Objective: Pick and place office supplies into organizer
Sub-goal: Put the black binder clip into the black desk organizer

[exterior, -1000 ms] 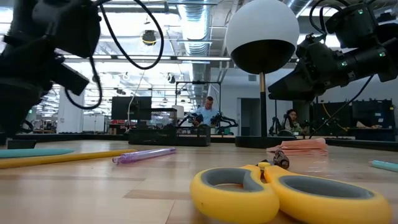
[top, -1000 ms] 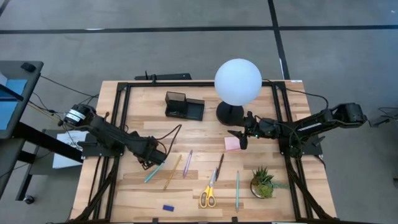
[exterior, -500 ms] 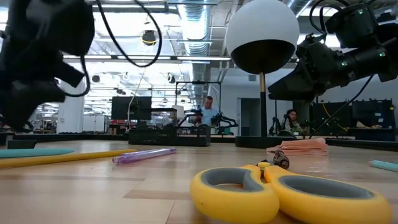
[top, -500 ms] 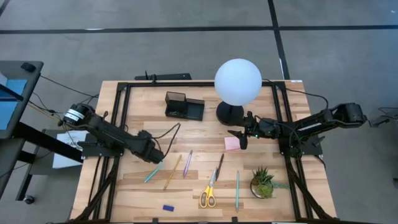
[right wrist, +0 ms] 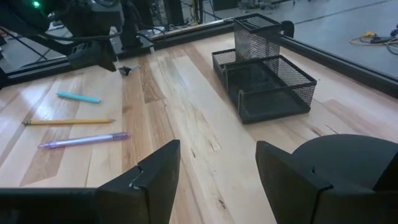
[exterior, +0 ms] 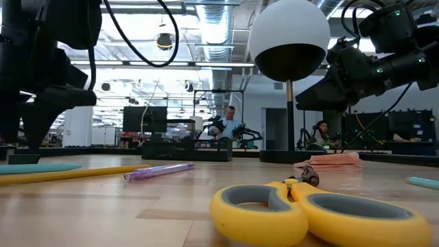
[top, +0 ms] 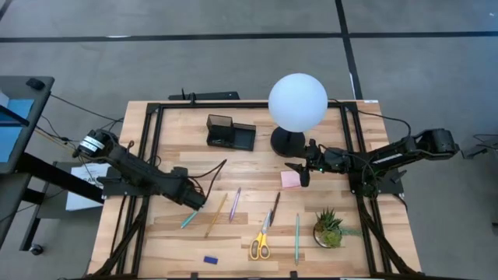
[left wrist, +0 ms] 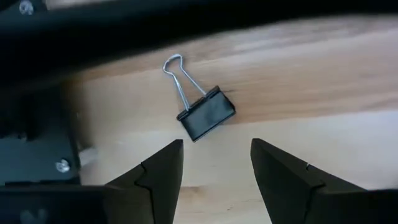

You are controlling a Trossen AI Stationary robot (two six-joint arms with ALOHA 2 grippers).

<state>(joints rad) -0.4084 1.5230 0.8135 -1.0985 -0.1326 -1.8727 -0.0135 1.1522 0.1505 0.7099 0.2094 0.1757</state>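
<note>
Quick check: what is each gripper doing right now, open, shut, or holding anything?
Left gripper: open, empty, poised over the black binder clip.
Right gripper: open, empty, beside the lamp base.

This is a robotics lab in a big open industrial hall. A wooden table (top: 249, 233) with a black frame stands on a grey concrete floor (top: 194, 62) marked with dark lines, and cables (top: 70, 109) trail off its sides. Looking across the tabletop, exposed ducts (exterior: 216, 27) and strip lights run along the ceiling, more workbenches with arms (exterior: 230, 130) stand far back, and a person (exterior: 230, 118) sits there.
</note>
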